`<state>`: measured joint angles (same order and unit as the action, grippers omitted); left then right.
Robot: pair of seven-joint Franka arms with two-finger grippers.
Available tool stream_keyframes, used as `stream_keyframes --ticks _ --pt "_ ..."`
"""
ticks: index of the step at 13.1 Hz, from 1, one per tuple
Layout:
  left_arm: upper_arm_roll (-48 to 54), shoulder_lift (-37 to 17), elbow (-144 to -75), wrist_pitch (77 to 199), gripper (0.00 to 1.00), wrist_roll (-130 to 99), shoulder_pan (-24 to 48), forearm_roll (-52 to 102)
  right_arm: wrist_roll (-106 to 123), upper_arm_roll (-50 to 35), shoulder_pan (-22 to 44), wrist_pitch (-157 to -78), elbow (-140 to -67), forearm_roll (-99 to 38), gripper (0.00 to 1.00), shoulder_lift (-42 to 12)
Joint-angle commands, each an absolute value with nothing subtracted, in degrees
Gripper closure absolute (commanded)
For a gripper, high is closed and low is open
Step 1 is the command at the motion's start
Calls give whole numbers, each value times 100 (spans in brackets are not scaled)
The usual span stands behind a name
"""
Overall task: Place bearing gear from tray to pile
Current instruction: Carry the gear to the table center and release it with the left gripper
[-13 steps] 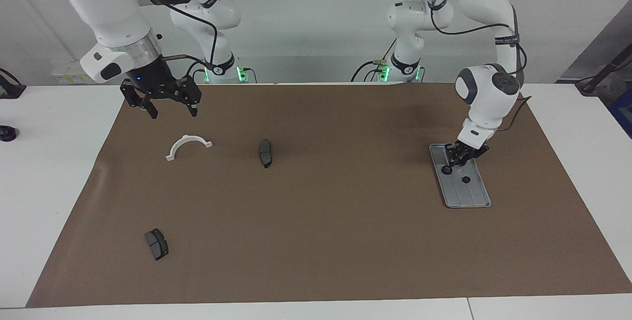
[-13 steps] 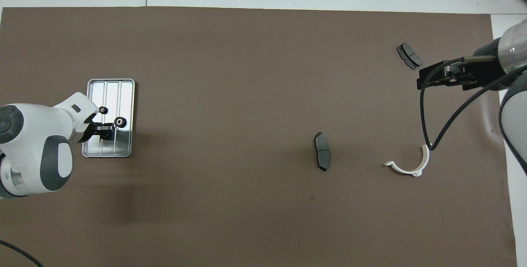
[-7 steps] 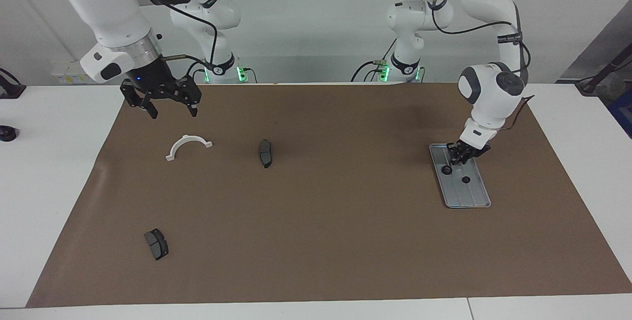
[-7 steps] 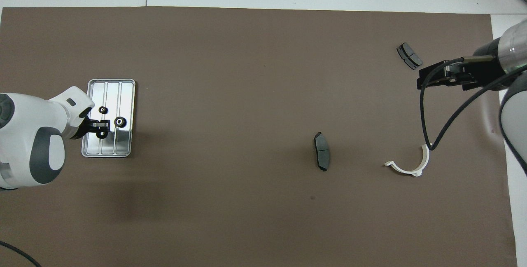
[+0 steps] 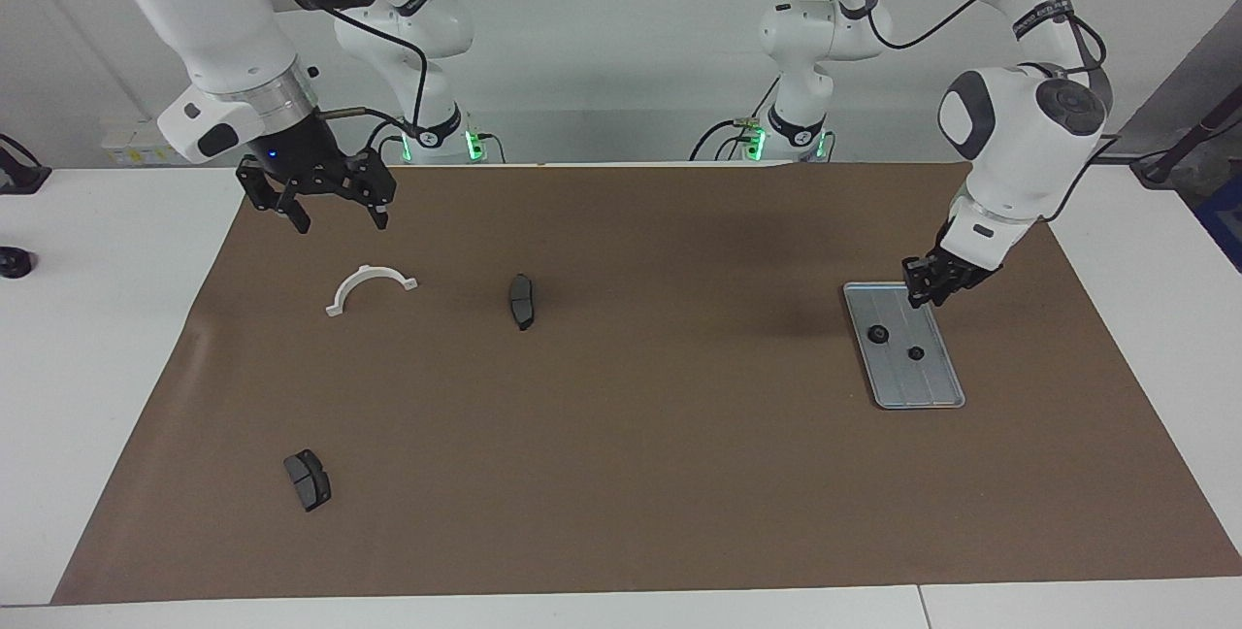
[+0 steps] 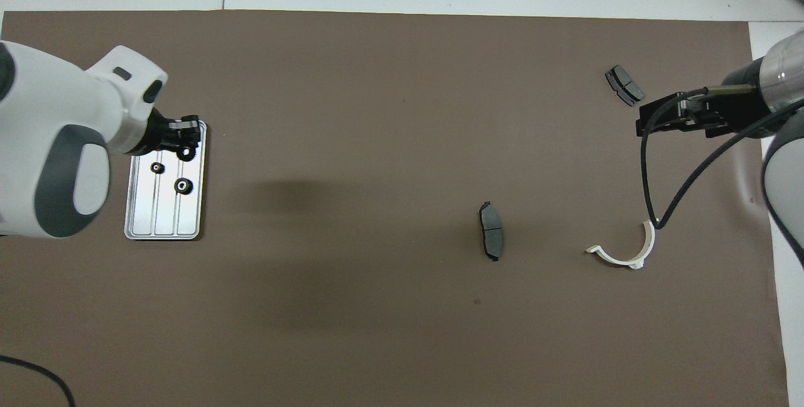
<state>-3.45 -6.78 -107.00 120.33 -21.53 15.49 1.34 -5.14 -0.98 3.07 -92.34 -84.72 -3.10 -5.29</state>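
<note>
While the left end effector (image 5: 930, 285) hangs over the tray (image 5: 931, 386), the carry to the pile is on.
Facing view: two gears (image 5: 878, 335) lie in the tray toward the left arm's end of the surface; right end effector (image 5: 333, 214) waits, fingers apart — empty. Overhead view: a gear (image 6: 185, 153) sits pinched in the left fingers — next, I'd judge, find the pile, not visible.

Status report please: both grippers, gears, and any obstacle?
Left gripper over tray, shut on gear. Right gripper waits, open. Two gears on tray. Nothing obstructing.

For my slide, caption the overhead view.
Left gripper holds a gear over the tray, two gears lying in it; right gripper waits open.
</note>
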Motion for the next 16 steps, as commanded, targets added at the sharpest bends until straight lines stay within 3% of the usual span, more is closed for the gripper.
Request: stream_keyframes --ticks 1,6,11,13,14,15,16 --pt "-439 -1106 -10582 12610 100 -3720 2519 202 -439 -132 246 -9167 -8543 -378 0 -457" --pt "-466 -2379 -10021 13604 100 -5323 3681 185 -439 -132 246 -9176 -8543 -378 0 -457" --pt "-448 -2724 -10037 14395 100 -5774 3955 193 -439 -132 246 -9167 -8543 -378 0 -457" --pt "-439 -2725 -10440 15105 76 -5862 3990 193 -439 -132 246 -9167 -8543 -378 0 -457" --pt "-439 -2725 -10467 15134 60 -5862 3990 202 -439 -132 255 -9167 -8543 -378 0 -457" --pt "-439 -2725 -10468 15135 41 -5862 3982 193 -439 -132 246 -9167 -8543 -378 0 -457" --pt "-439 -2725 -10468 15117 8 -5871 3990 202 -439 -132 255 -9167 -8543 -378 0 -457"
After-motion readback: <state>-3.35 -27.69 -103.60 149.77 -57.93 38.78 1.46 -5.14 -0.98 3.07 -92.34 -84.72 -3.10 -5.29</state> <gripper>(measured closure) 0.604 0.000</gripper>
